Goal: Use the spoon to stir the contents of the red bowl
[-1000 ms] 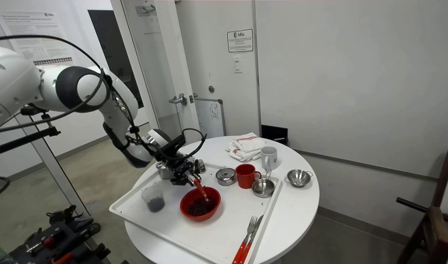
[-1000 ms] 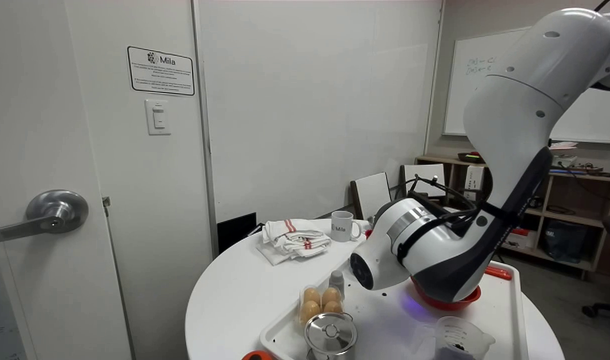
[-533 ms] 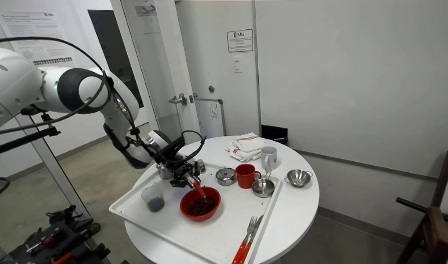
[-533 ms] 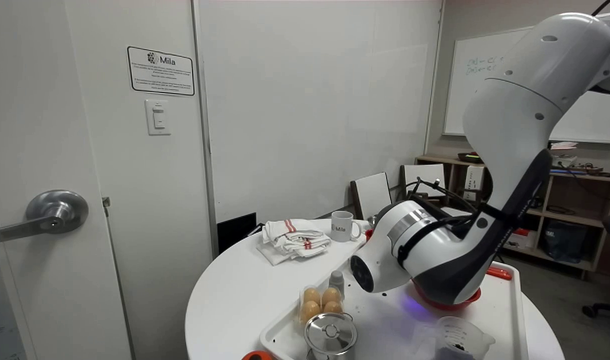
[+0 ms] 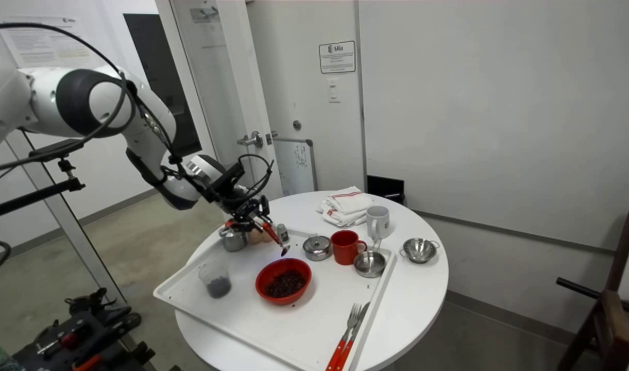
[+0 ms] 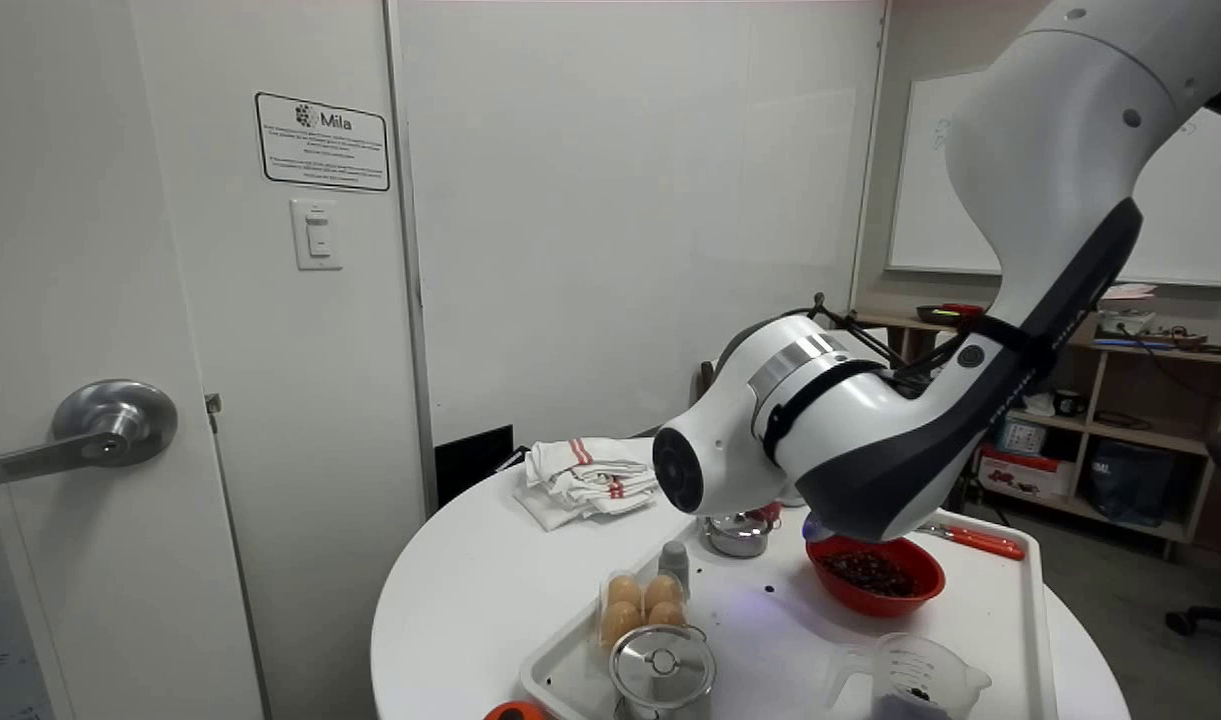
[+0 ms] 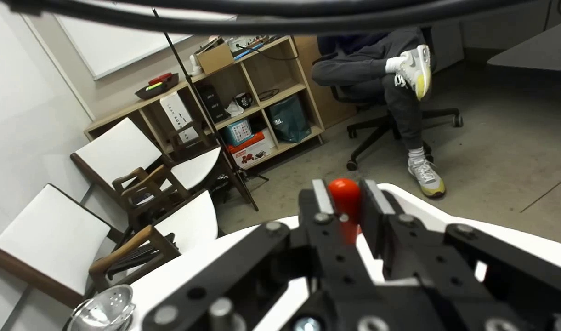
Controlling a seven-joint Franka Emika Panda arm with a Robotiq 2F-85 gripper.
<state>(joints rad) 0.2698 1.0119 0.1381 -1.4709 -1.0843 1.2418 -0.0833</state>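
Because the gripper [image 7: 349,198] pinches the spoon [image 5: 273,235] only by its red handle [image 7: 346,189] (head [image 5: 285,251] outside the red bowl [image 5: 281,266], lower middle in an exterior view), hard pushing into the dark contents [image 5: 286,284] may twist it loose.

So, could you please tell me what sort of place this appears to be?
Probably a research lab's meeting room: there is a wall sign reading "Mila", a wall-mounted whiteboard, and a Franka Emika Panda arm in view.
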